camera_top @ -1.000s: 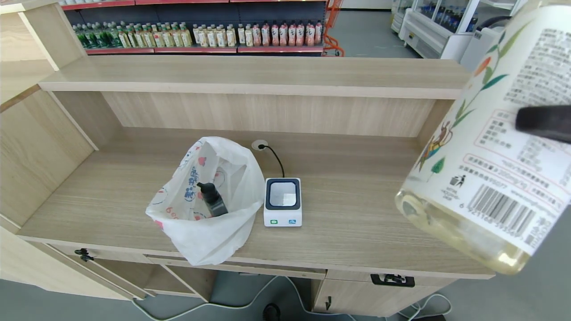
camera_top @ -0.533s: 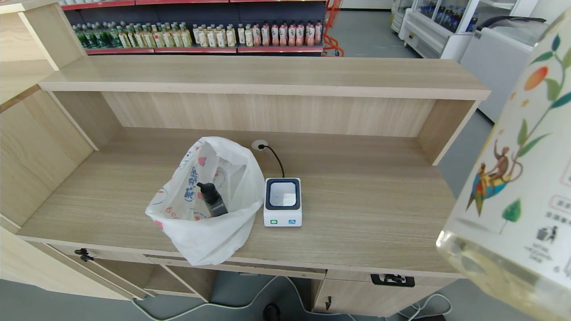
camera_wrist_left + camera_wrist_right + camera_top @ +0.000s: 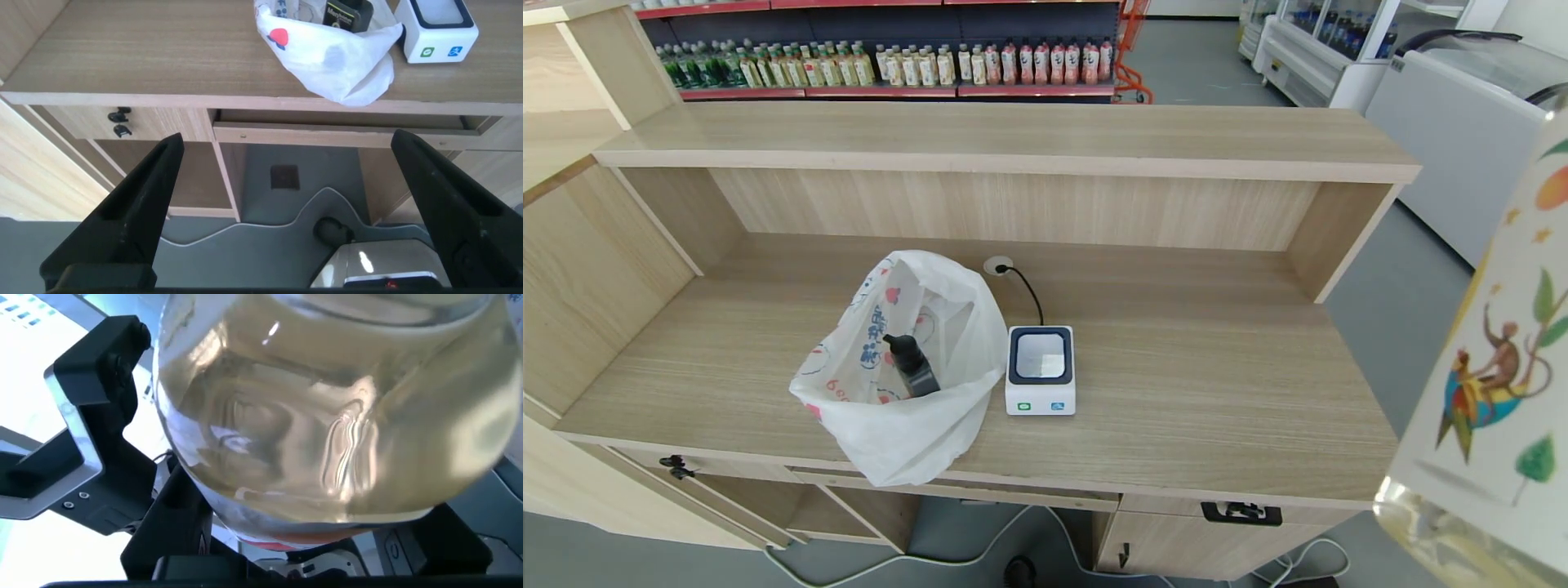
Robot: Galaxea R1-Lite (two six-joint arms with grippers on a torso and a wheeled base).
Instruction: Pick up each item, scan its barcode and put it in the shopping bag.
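Note:
A large bottle of pale yellow drink (image 3: 1494, 384) with a white illustrated label hangs close to the head camera at the far right, off the counter's right end. My right gripper (image 3: 319, 449) is shut on this bottle (image 3: 343, 367); both black fingers show beside it in the right wrist view. The white shopping bag (image 3: 898, 367) stands open on the wooden counter (image 3: 1176, 367), with a dark bottle (image 3: 911, 366) inside. Just right of the bag sits the white barcode scanner (image 3: 1040, 369). My left gripper (image 3: 282, 212) is open, in front of the counter's front edge, higher than the counter top.
The counter has a raised back wall (image 3: 1013, 204) and side walls. A black cable (image 3: 1025, 290) runs from the scanner to a grommet behind it. Drawers and an open cabinet (image 3: 286, 163) lie under the counter. Shelves of drinks (image 3: 890, 65) and freezers stand in the room behind.
The held bottle has slid to the right and lower in the head view; its barcode side and the dark finger across it have left the picture. Bag, scanner and left gripper have stayed put.

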